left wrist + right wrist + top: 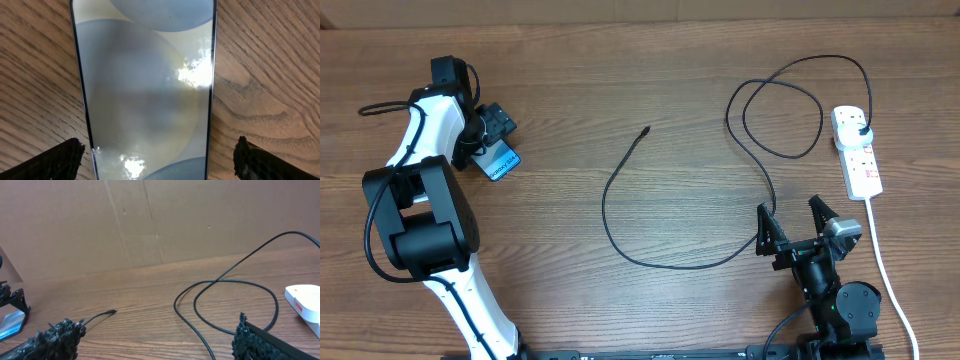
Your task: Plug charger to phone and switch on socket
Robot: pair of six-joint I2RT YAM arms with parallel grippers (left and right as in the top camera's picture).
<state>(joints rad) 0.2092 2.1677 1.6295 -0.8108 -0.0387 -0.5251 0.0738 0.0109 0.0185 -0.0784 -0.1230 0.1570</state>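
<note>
A two-armed robot faces a brown wood-grain table [620, 60] on which a white elongated power strip with small red switch marks [857, 155] lies at the edge on the robot's right. A black plug [860, 128] sits in the strip's end farthest from the robot, and a thick white cord [880, 260] runs from its near end back toward the robot. From that plug the long thin black charger cable [605, 205] curls in two loose loops just beside the strip, then sweeps in a wide arc away from it. The cable's small connector tip [647, 130] lies free on the wood, roughly midway between the strip and the phone. The slim rectangular phone with a lit blue-cyan screen [500, 162] lies flat at the far side of the table from the strip, well apart from the connector. The left gripper [495, 132] hovers directly over the phone with its fingers spread wide on either side, grasping nothing. In the left wrist view the phone's glass [145, 75] reflects pale light. The right gripper [790, 210] hangs near the strip, on the robot's side of the cable loops, its fingers likewise released and empty. Its wrist camera looks across the cable loop [225, 281] toward the connector tip [111, 312], with a corner of the strip [305, 300] at the frame's edge and a brown cardboard wall [150, 220] beyond the table.
</note>
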